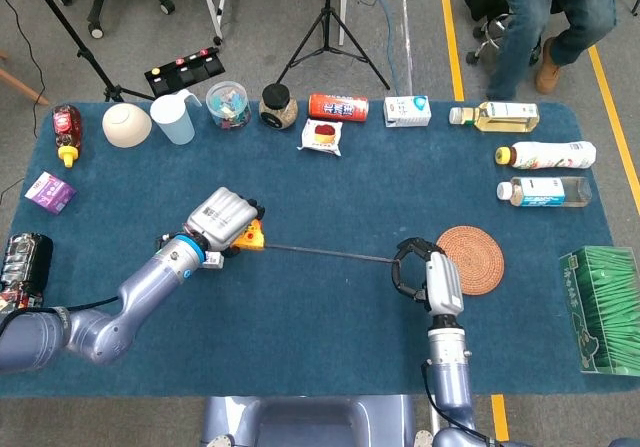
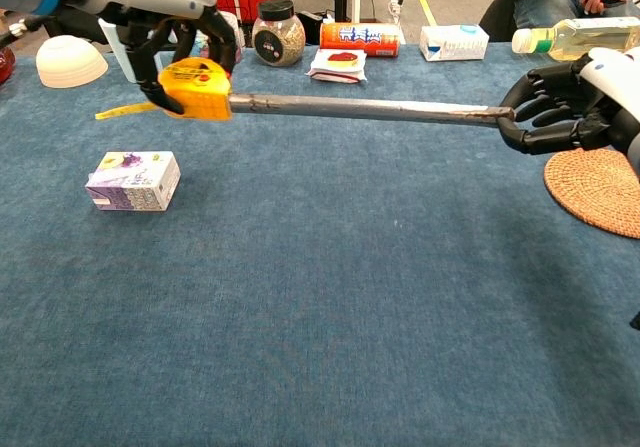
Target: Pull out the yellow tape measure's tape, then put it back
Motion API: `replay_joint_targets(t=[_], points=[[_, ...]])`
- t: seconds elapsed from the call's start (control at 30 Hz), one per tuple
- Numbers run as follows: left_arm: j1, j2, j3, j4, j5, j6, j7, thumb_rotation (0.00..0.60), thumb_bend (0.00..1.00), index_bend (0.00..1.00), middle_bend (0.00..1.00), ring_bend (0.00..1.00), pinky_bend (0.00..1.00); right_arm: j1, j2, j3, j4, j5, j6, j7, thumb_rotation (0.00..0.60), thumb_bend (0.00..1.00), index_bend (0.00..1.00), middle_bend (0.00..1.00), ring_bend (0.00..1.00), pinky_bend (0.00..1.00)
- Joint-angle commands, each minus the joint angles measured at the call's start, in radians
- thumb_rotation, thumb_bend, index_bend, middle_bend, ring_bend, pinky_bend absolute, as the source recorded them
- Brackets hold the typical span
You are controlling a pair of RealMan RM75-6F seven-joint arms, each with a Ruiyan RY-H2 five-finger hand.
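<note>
My left hand (image 1: 221, 221) (image 2: 170, 37) grips the yellow tape measure (image 2: 197, 88) (image 1: 249, 237) above the table, left of centre. A long stretch of grey tape (image 2: 365, 110) (image 1: 325, 254) runs out of the case to the right, level above the cloth. My right hand (image 1: 428, 275) (image 2: 565, 102) pinches the tape's far end beside the round woven coaster (image 1: 469, 259) (image 2: 597, 190). A short yellow strap sticks out of the case's left side.
A small purple-and-white box (image 2: 133, 180) (image 1: 165, 239) lies under my left hand. Along the back stand a bowl (image 1: 126, 124), cup (image 1: 175, 117), jars, a red can (image 1: 338, 106) and cartons. Bottles (image 1: 545, 154) lie at the right, a green box (image 1: 603, 307) at the right edge.
</note>
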Motion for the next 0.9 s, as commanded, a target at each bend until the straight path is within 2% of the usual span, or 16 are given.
replay_joint_targets(t=[0.03, 0.6, 0.9], points=[[0.022, 0.017, 0.007, 0.001, 0.019, 0.003, -0.009, 0.600, 0.35, 0.54, 0.38, 0.42, 0.50, -0.001, 0.011, 0.006, 0.000, 0.002, 0.000, 0.007, 0.600, 0.54, 0.76, 0.38, 0.32, 0.22], [0.134, 0.071, 0.021, 0.032, 0.065, 0.005, -0.042, 0.600, 0.35, 0.54, 0.38, 0.42, 0.49, -0.024, 0.114, 0.032, 0.046, 0.035, -0.038, 0.108, 0.600, 0.54, 0.76, 0.38, 0.32, 0.23], [0.160, 0.074, 0.005, 0.047, 0.063, -0.012, -0.042, 0.600, 0.35, 0.54, 0.38, 0.42, 0.49, -0.024, 0.133, 0.037, 0.059, 0.041, -0.046, 0.140, 0.600, 0.54, 0.76, 0.38, 0.32, 0.23]])
